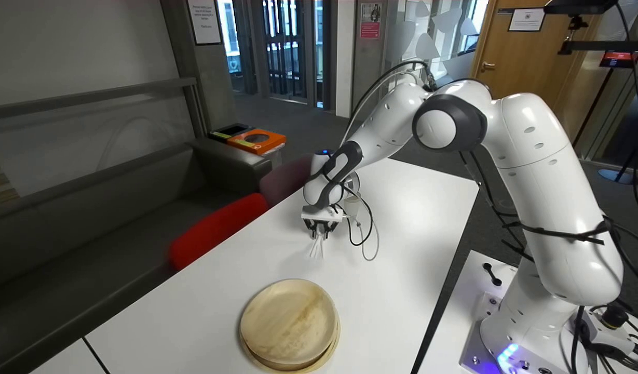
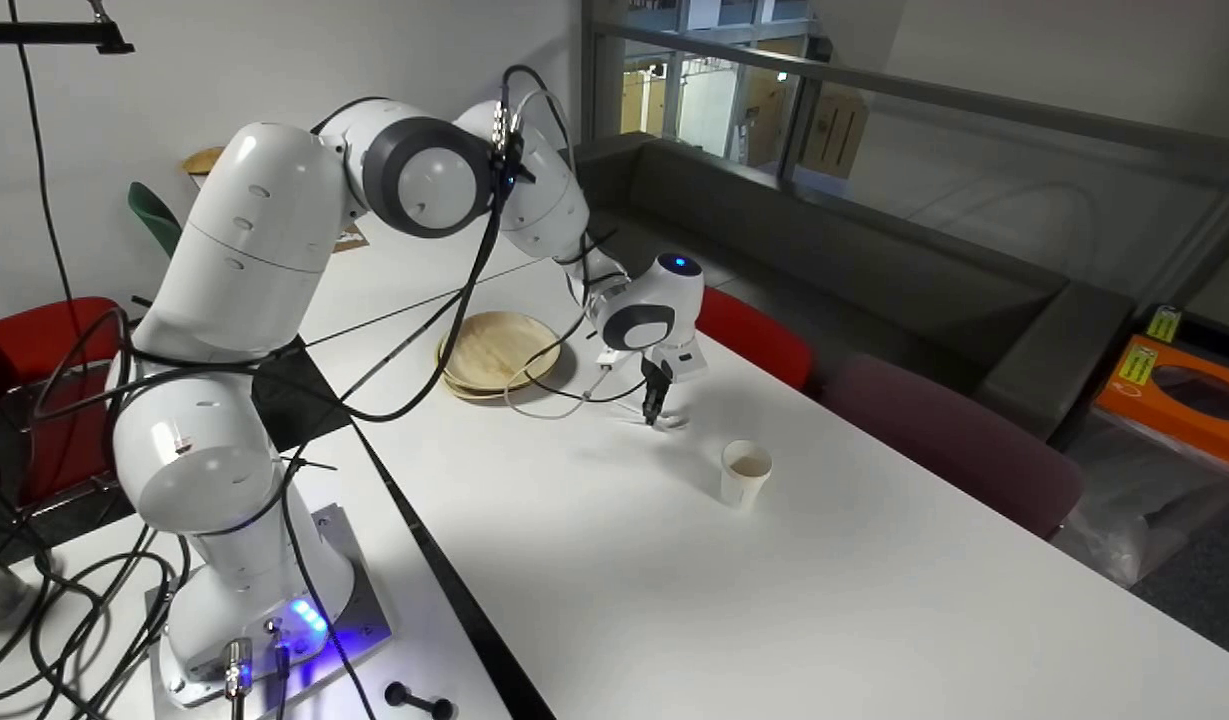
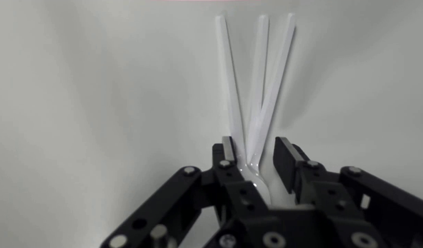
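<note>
The arm (image 1: 547, 197) is glossy white and rounded, with dark grey joint rings (image 1: 474, 124) and small oval plugs (image 1: 529, 130). Black cables (image 2: 493, 210) run along it. Blue lights (image 2: 309, 613) glow on its base (image 2: 236, 572). The gripper (image 3: 256, 150) is black, jointed and studded with silvery screws (image 3: 274, 240), its pads (image 3: 283, 165) edged in grey.

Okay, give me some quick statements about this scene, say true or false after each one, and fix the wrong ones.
1. Three white cutlery handles show in the wrist view. True.
2. The gripper is clamped tight around them. False: its fingers stand apart, with a gap showing.
3. The wooden plates are stacked. True.
4. The cup lies on its side. False: it stands upright on the table.
5. A red chair stands between the sofa and the table. True.
</note>
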`<state>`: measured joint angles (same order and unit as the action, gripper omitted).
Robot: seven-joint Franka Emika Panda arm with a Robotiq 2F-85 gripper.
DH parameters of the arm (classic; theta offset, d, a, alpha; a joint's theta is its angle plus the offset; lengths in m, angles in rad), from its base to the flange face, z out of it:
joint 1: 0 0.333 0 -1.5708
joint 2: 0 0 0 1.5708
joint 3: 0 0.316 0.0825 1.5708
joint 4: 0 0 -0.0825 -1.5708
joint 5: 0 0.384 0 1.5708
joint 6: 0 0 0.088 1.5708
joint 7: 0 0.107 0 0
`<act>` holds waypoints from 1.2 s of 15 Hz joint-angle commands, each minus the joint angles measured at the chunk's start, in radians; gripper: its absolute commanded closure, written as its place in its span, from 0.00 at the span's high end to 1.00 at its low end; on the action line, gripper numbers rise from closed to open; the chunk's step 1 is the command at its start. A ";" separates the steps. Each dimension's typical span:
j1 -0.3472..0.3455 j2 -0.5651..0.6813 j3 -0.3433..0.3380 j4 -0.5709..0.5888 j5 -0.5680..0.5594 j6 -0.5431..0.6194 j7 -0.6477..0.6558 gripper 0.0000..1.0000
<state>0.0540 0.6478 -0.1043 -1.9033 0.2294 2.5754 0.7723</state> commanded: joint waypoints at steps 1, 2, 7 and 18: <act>-0.016 0.004 0.010 0.031 0.021 -0.048 -0.003 0.59; -0.016 0.005 0.010 0.031 0.021 -0.048 -0.003 0.61; -0.016 0.006 0.010 0.032 0.022 -0.048 -0.003 0.53; -0.016 0.022 0.012 0.042 0.022 -0.054 -0.003 0.02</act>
<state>0.0531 0.6573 -0.1029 -1.8970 0.2307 2.5711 0.7723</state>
